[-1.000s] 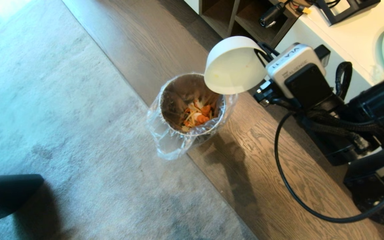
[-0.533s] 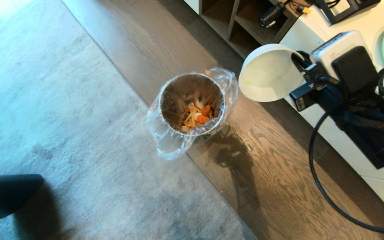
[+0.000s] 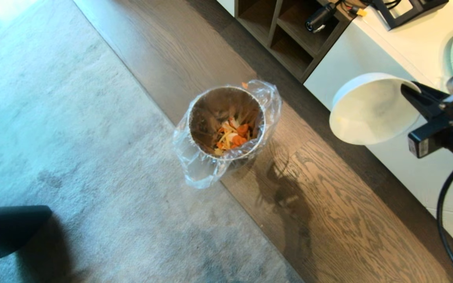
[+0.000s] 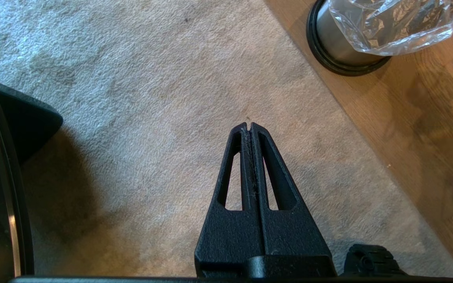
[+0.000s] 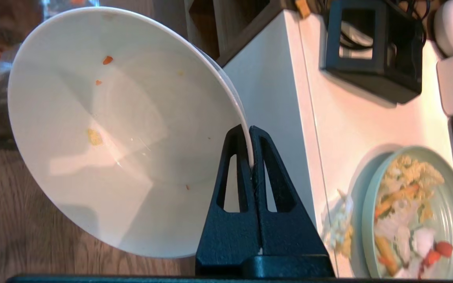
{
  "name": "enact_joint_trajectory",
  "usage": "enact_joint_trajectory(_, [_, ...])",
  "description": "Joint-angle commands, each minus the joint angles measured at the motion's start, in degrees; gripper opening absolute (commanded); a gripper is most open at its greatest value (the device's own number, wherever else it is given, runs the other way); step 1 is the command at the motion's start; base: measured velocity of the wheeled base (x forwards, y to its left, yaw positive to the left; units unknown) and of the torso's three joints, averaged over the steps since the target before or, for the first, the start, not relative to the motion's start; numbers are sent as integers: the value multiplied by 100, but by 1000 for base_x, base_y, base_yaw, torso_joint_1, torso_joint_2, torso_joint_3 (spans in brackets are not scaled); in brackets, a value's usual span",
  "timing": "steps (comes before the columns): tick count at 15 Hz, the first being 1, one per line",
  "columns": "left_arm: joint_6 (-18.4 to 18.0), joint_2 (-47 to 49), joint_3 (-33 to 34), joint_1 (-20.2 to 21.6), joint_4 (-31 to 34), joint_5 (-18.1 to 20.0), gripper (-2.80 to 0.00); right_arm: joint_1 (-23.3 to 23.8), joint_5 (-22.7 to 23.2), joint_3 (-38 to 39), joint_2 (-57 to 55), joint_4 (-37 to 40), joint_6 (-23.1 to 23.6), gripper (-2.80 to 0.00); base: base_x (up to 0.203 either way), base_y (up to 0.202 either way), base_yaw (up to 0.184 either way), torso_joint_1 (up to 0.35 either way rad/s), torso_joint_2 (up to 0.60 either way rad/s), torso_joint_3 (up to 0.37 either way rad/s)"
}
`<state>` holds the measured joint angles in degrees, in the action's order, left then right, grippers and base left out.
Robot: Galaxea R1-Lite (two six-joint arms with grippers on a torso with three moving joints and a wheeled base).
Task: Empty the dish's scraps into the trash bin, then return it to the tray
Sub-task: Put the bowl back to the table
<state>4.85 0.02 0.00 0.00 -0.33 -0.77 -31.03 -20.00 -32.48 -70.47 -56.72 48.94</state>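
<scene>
Pinching the glossy round white dish's [image 5: 124, 129] thin rim, right gripper's [image 5: 250, 131] black fingers [image 5: 267, 188] clamped tight.

A lived-in home room, part living space and part dining area. A pale grey carpet [image 3: 73, 129] lies over a dark wood-plank floor [image 3: 328, 204]. A small bin [image 3: 226, 122] lined with a clear bag stands on the floor, holding food scraps [image 3: 232, 135]. Beside it a white table [image 3: 419, 43] carries a green plate [image 5: 415, 214] of leftovers and black gear, with open wooden shelves [image 3: 285, 31] alongside.
</scene>
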Motion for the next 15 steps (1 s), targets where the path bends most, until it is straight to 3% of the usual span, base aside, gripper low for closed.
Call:
enact_joint_trajectory(1, [7, -2, 0, 0, -2, -2, -280, 94, -15, 312, 725, 454, -14, -280, 0, 0, 0, 0, 0, 0])
enact_joint_trajectory(5, [7, -2, 0, 0, -2, -2, -280, 150, -7, 674, 1255, 1317, -39, -280, 0, 0, 0, 0, 0, 0])
enact_joint_trajectory(8, [7, -2, 0, 0, -2, -2, -280, 952, 169, 1126, 1475, 1359, -95, -280, 0, 0, 0, 0, 0, 0])
enact_joint_trajectory(11, [7, -2, 0, 0, -2, -2, -280, 2260, 1024, 1555, 1735, 1529, -448, -280, 0, 0, 0, 0, 0, 0])
enact_joint_trajectory(13, [7, -2, 0, 0, -2, -2, -280, 3095, 1879, 1857, 2215, 2053, -982, -280, 0, 0, 0, 0, 0, 0])
enact_joint_trajectory(15, [7, -2, 0, 0, -2, -2, -280, 3517, 2594, 2152, 2835, 2702, -1732, -280, 0, 0, 0, 0, 0, 0])
